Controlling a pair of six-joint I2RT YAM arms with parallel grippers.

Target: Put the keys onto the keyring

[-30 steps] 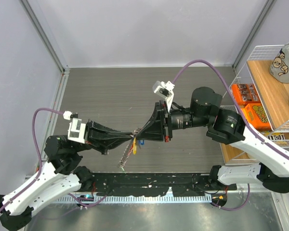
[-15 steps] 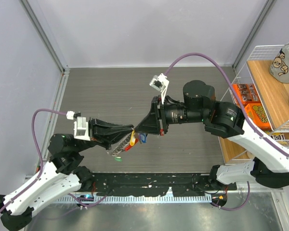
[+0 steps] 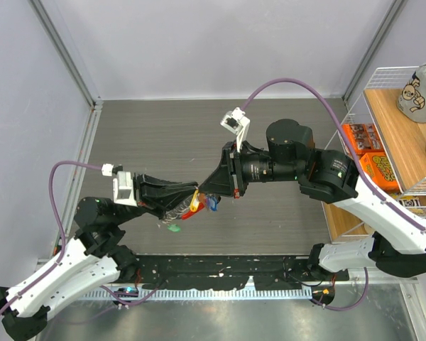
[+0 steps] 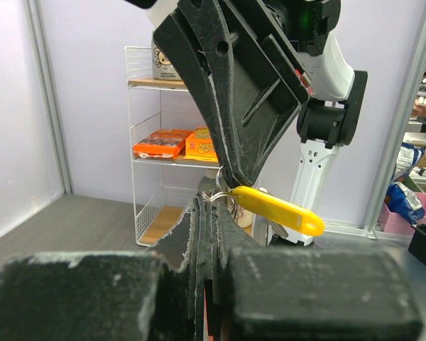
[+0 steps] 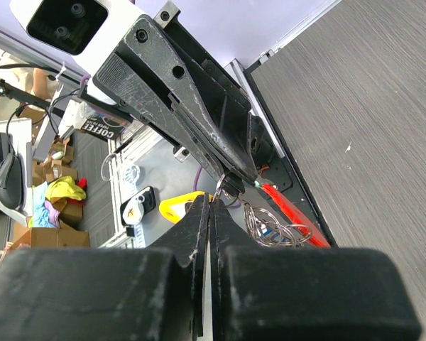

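Note:
My left gripper [image 3: 190,192] and right gripper [image 3: 203,190] meet tip to tip above the table's middle. Both are shut. The left one [image 4: 214,199] pinches the thin wire keyring [image 4: 217,193]; its silvery chain [image 3: 175,213] hangs below. The right one [image 5: 211,202] pinches a thin wire ring beside the yellow-tagged key [image 5: 176,207], whose tag also shows in the left wrist view [image 4: 278,211]. A bunch of rings [image 5: 271,229] with a red tag [image 5: 295,214] and a blue tag [image 3: 211,204] hangs at the joint. A green tag [image 3: 174,228] is below the chain.
A white wire shelf [image 3: 383,114] with orange boxes [image 3: 361,138] and a bag with a cartoon dog print stands at the right edge. Grey walls close the back and left. The black base rail [image 3: 220,273] runs along the near edge.
Both grippers stayed joined at the tips and shifted slightly down and toward the back. The right wrist rolled, and the chain and tags swung under the left gripper.

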